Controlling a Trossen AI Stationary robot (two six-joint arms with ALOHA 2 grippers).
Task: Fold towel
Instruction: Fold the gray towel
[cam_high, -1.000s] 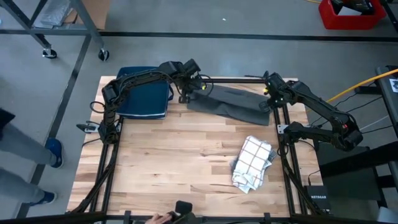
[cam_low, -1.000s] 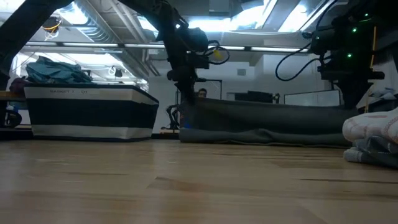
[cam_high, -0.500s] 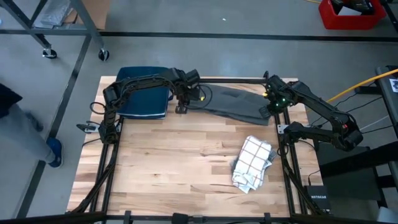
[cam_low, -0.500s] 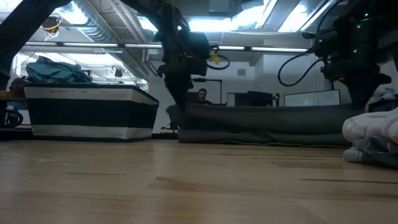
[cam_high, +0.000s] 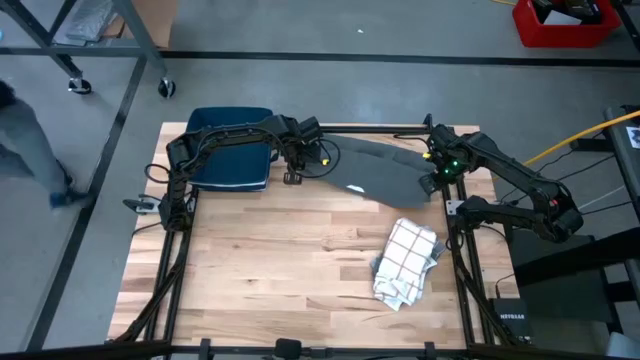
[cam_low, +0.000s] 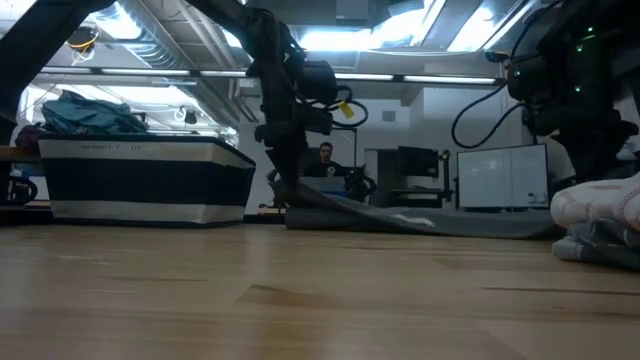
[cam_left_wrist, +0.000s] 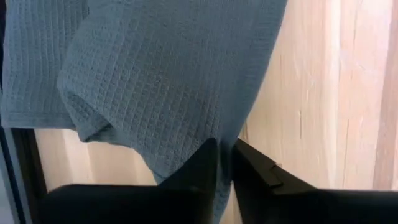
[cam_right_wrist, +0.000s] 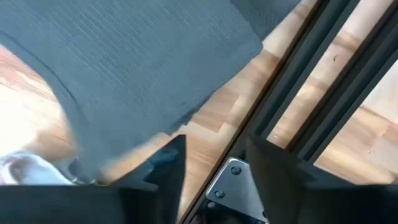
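Wooden desk under a dark frame, grey floor around it. Grey towel lies spread at the far edge of the desk, between the two arms, one side dipping toward the middle. Left hand sits at the towel's left end; in the left wrist view its fingers are nearly together with a fold of the waffle cloth pinched between them, so clenched on the towel. Right hand is at the towel's right end beside the frame post; in the right wrist view its fingers stand apart and the cloth edge hangs free of them, so released. Dark blue bin lies at the far left corner, just under the left arm. Crumpled white checked cloth lies nearer, on the right, apart from the towel.
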